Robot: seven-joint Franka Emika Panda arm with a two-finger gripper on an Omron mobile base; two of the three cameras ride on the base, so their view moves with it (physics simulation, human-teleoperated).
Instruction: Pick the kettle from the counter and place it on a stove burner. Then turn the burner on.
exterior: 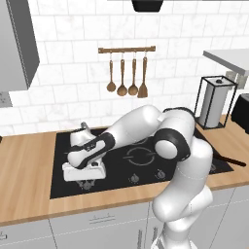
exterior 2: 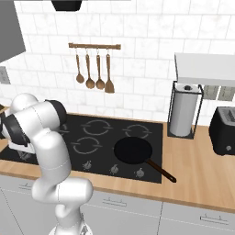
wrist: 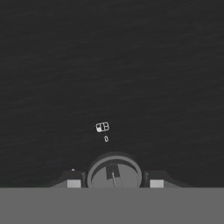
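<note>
Left base view: white tiled wall, wooden counter (exterior: 24, 165), black glass cooktop (exterior: 146, 163). My arm reaches left and low; my hand sits at the cooktop's front left over the knob row, fingers hidden under it. The kettle (exterior: 83, 130) peeks out behind my forearm, mostly covered, its handle pointing up.

Right base view: frying pan (exterior 2: 133, 150) front right on the cooktop, paper towel holder (exterior 2: 183, 110) and toaster (exterior 2: 223, 131) beyond.

Hand view: my gripper (wrist: 114, 183) spread either side of a round stove knob (wrist: 114, 174), pads beside it; whether they touch, can't tell.
</note>
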